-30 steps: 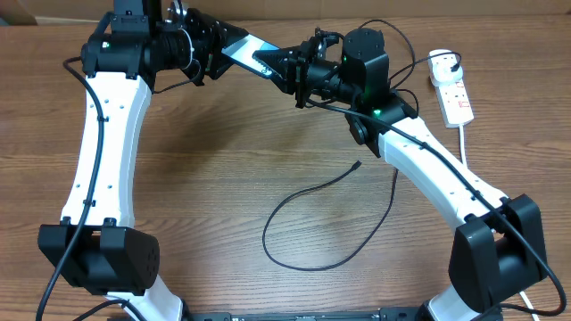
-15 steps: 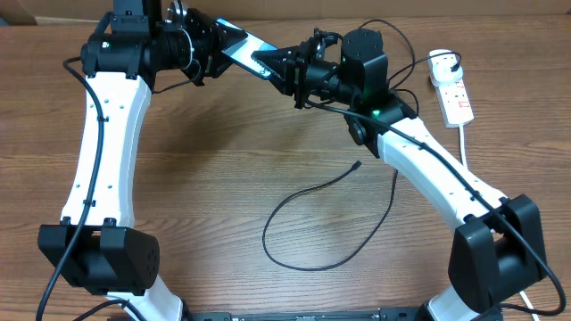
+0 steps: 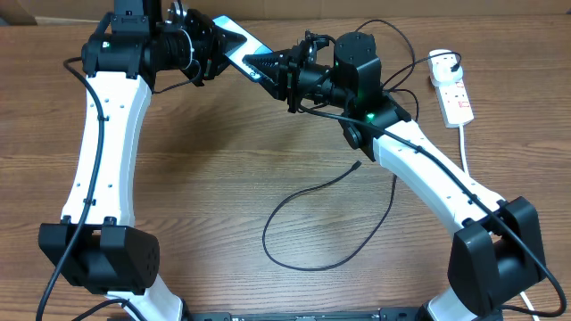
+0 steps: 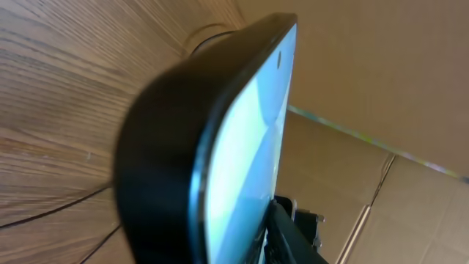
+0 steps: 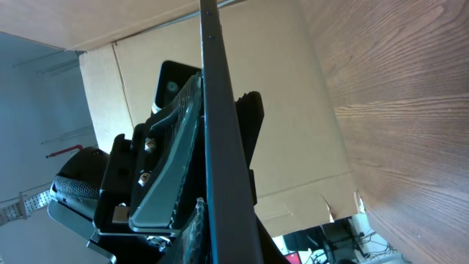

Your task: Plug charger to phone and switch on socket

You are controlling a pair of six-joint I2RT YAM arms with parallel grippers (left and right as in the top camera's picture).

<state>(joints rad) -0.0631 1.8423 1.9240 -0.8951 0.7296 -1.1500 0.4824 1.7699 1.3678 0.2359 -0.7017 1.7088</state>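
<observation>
The phone [image 3: 239, 52], with its light blue screen lit, is held in the air at the back of the table between both grippers. My left gripper [image 3: 223, 43] is closing on its far end and my right gripper [image 3: 284, 71] is shut on its near end. The phone fills the left wrist view [image 4: 242, 147] and shows edge-on in the right wrist view [image 5: 220, 132]. The charger cable [image 3: 294, 201] lies looped on the table, and its connector tip [image 3: 358, 164] lies free below the right arm. Its black plug [image 3: 455, 62] sits in the white socket strip [image 3: 457, 96] at the far right.
The strip's thick white cord [image 3: 464, 143] runs toward the front behind the right arm. Cardboard boxes [image 4: 352, 169] stand behind the table. The left arm's white link [image 3: 107, 134] spans the left side.
The phone and the right gripper have moved a little to the left together. The cable and socket strip have not moved.
</observation>
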